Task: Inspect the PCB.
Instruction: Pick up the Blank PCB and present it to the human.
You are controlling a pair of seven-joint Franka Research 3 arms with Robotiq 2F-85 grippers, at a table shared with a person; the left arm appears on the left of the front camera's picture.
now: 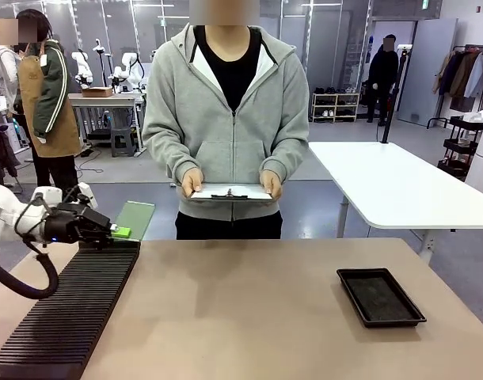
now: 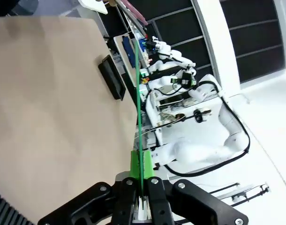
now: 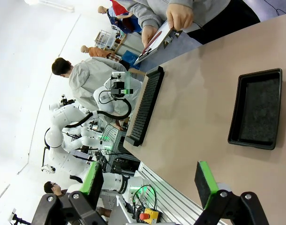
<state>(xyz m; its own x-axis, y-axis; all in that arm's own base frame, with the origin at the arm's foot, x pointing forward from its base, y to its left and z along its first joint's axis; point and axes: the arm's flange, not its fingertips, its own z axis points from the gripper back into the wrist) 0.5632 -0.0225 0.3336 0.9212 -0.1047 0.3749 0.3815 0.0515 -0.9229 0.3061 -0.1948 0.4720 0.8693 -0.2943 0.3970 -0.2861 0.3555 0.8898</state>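
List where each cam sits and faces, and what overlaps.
Front: fixed between the arms, facing across the table at the person holding a clipboard; left gripper holds the PCB.
Left wrist: along its gripper, shut on the edge-on PCB, over the table.
Right wrist: looking across the table; open right gripper at the bottom.
Shared: black tray in all three.

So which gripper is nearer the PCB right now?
Left. The left gripper clamps the PCB; the right gripper hangs open across the table, facing the black tray.
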